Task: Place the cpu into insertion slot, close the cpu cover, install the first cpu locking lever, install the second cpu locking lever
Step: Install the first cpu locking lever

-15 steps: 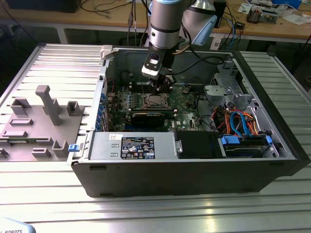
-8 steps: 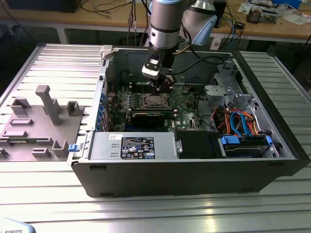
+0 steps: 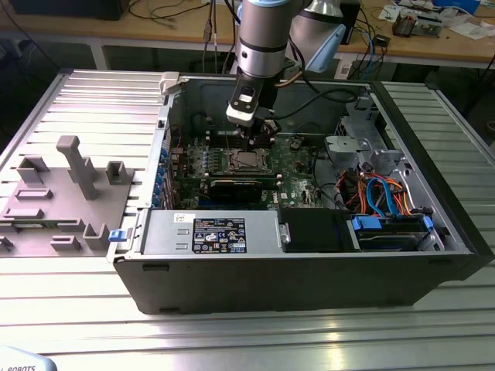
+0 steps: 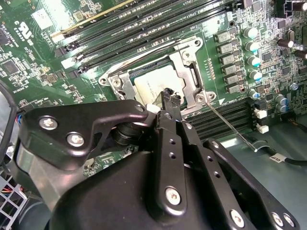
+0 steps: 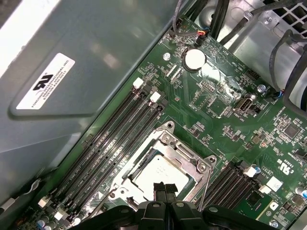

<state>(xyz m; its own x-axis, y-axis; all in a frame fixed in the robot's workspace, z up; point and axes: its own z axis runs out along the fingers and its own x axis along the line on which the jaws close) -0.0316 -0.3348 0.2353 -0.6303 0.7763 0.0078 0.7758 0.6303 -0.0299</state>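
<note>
I have the arm [image 3: 259, 39] reaching down into the open case [image 3: 309, 286]. The gripper [image 3: 255, 139] hangs just over the slot [image 3: 234, 160], near the middle of the green board [image 3: 298, 154] and towards the case's far wall. From the exterior view I can't make out the fingertips; the wrist blocks them.

In both wrist views the two black fingertips [image 5: 158, 189] are pressed together with nothing between them that I can see. They sit just above the cpu [image 5: 158, 170], at the edge nearest the camera. I can't tell whether they touch it.

The cpu lies flat in the slot, silver top up. In the second wrist view the gripper [image 4: 169, 96] hides its near corner. The cover [image 5: 194, 165] looks to be lying flat around it, with the chip showing through the window, but its near side is cut off by the gripper body.

A thin wire lever [image 4: 225, 122] runs out from one corner of the slot, over the dark memory slots [image 4: 230, 115] there. I can't say whether it is latched. I can't pick out a second lever for certain; the far rim of the slot is a jumble of bright metal.
</note>
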